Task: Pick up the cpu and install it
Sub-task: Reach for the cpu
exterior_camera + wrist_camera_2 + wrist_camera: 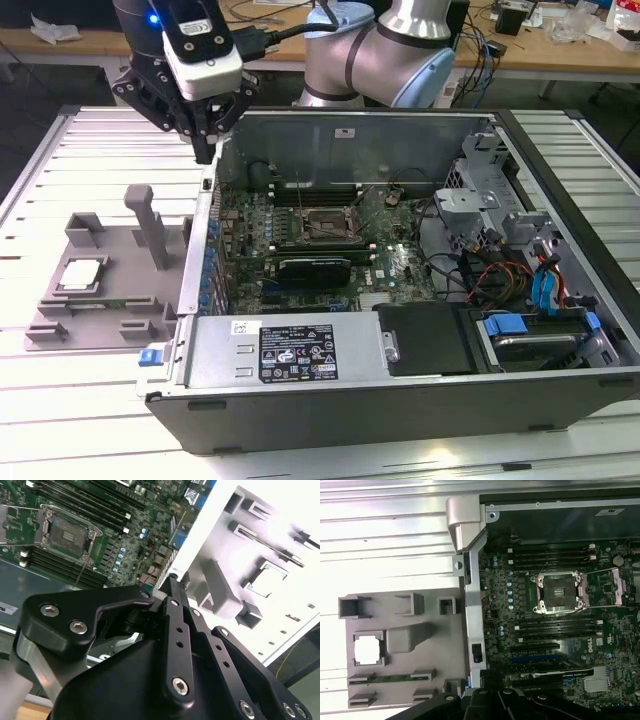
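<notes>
Slatted metal table (60, 150), opened computer case (400, 410), pick not yet made.
Gripper (206, 150) hangs over its side wall, closed tight on nothing; at about seven o'clock from it in the exterior view, the cpu (82, 274) lies nested in a grey fixture (120, 248) (metal top up), presumably to keep it square for picking.

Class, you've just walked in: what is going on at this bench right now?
A robot arm's claw hovers over the edge of the open computer case, between the grey fixture and the motherboard. The cpu lies in the fixture, not yet picked up. The motherboard's cpu socket stands open and empty.
</notes>
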Controlling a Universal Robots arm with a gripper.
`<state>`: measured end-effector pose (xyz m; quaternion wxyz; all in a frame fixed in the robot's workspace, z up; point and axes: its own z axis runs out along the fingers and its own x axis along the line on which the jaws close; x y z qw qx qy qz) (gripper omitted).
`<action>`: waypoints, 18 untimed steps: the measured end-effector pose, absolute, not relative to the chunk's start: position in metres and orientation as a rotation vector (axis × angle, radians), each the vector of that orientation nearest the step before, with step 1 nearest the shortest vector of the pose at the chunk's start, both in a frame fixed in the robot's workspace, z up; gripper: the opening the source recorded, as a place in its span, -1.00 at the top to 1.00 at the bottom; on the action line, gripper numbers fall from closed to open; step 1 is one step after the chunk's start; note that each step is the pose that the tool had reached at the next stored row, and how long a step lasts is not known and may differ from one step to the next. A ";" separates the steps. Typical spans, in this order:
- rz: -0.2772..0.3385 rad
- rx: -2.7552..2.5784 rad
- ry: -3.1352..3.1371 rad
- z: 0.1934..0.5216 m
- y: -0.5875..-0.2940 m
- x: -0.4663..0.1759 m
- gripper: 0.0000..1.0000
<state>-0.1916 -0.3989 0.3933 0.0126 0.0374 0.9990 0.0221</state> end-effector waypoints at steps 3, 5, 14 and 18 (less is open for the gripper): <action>0.069 0.117 3.113 0.393 -0.399 -0.197 0.79; 0.069 0.117 3.113 0.393 -0.399 -0.201 0.79; 0.069 0.116 3.112 0.393 -0.399 -0.227 0.79; 0.069 0.116 3.111 0.393 -0.399 -0.244 0.79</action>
